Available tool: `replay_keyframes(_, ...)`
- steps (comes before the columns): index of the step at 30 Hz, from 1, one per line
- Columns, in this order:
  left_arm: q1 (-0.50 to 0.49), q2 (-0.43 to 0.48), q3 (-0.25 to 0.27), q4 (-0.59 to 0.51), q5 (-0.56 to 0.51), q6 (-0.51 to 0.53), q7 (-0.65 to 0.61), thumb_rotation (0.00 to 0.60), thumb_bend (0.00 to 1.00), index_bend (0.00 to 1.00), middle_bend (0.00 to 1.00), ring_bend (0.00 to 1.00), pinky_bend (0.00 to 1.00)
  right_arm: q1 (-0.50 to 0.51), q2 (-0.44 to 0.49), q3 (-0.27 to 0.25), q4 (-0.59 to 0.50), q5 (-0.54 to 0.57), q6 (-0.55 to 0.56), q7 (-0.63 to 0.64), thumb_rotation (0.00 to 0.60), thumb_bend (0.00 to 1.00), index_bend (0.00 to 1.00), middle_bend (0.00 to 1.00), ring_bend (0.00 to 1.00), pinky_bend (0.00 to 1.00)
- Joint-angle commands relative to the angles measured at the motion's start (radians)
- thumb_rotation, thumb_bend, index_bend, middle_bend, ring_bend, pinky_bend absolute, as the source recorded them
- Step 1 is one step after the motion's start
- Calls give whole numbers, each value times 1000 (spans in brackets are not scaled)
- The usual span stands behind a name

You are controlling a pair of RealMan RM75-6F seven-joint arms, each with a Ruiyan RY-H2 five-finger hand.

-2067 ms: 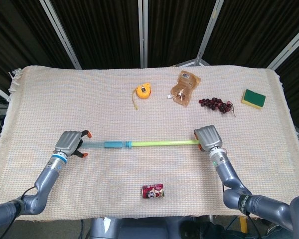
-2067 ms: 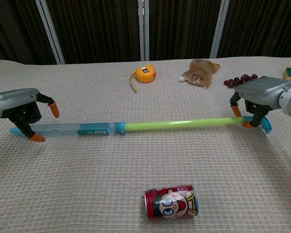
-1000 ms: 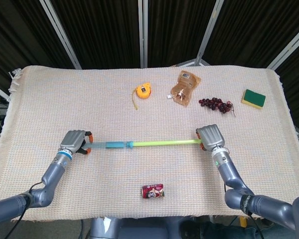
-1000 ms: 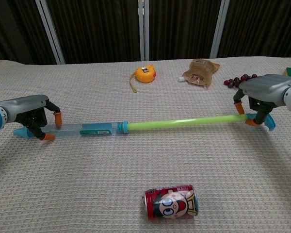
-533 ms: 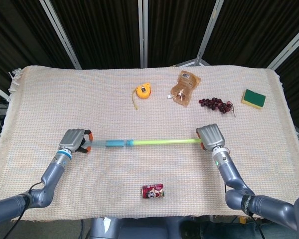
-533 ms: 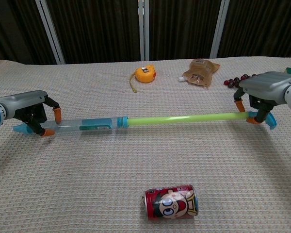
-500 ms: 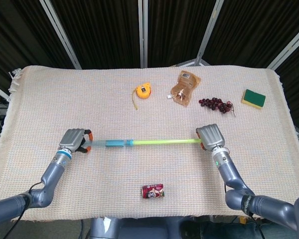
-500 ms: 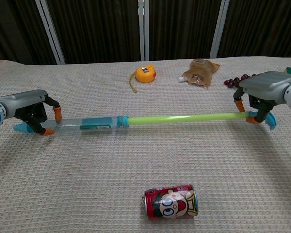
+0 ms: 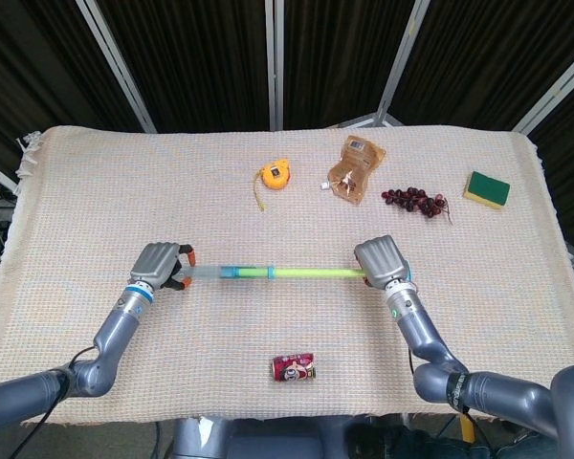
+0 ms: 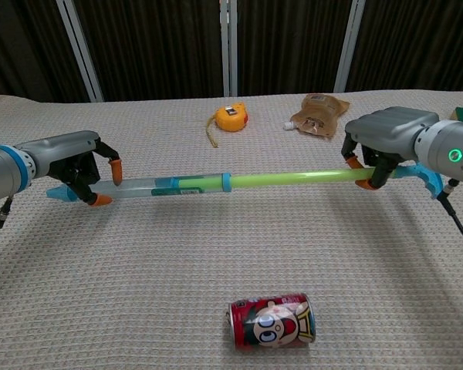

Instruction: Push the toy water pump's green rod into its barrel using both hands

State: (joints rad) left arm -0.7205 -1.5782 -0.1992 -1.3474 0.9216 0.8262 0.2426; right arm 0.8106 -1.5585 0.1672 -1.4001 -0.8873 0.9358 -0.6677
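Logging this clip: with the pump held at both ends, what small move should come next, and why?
Probably bring the right robot hand further toward the left robot hand, which braces the barrel. A long stretch of green rod still shows outside the barrel, and both hands hold the pump above the cloth, so the push looks unfinished.

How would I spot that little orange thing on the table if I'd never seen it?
Start at the far edge of the cloth-covered table. Left of the brown pouch lies the tape measure. It is the only round, orange-yellow item, with a thin strap trailing from it.
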Motion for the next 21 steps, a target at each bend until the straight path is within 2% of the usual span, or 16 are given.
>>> replay_keyframes(1,-9,-9,-4,-7,-5,2,6,600,490,757,906,863,1000,12,-10,6,-14,11,5,-13,600,444,716,1000,1000,1000)
replay_keyframes(9,-37,-40,-16,-27,-25,16,27,600,490,764,906,863,1000,45,-43,13,-41,36,17,-50,600,444,718,1000,1000,1000)
replay_keyframes(21,-69,-67,-25,-55,-47,37,56,600,490,766,906,863,1000,83,-90,26,-23,65,29,-69,600,444,718,1000,1000,1000)
